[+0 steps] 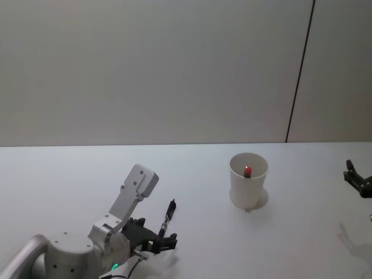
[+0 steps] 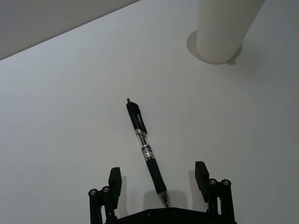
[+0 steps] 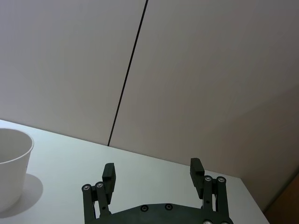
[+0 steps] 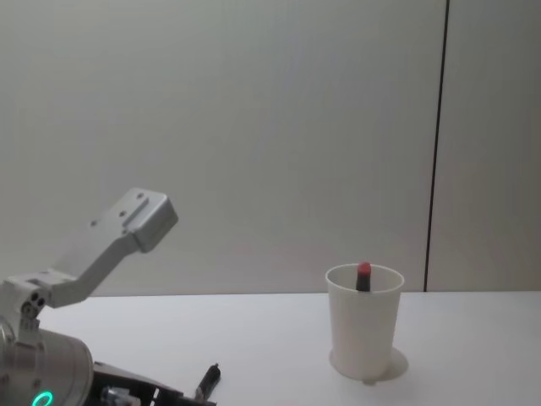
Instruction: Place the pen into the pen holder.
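**Left gripper [image 1: 161, 233] spread open around the pen [image 1: 170, 213] on the table [image 1: 70, 174]**

The left gripper sits low at the near left of the table, its jaws released and holding nothing. In the left wrist view its two black fingers [image 2: 115, 179] stand well apart. The pen [image 2: 145, 149] lies flat on the white surface with its tip end between them, touching neither. The pen is black with a clear band at mid-body. Its clicker end points away from the gripper, roughly toward the back of the table.

The pen holder [image 1: 249, 181] is a white paper cup standing upright on the table, to the right of the pen and farther back, well apart from it. Inside it stands a red-topped item [image 1: 247, 170] with a dark body. In the chest view this red top [image 4: 363, 272] pokes just above the rolled rim of the cup [image 4: 363, 334].

The right gripper [image 1: 357, 179] is at the table's far right edge, away from the cup. Its jaws are also spread, with nothing between them, as the right wrist view shows [image 3: 153, 170].
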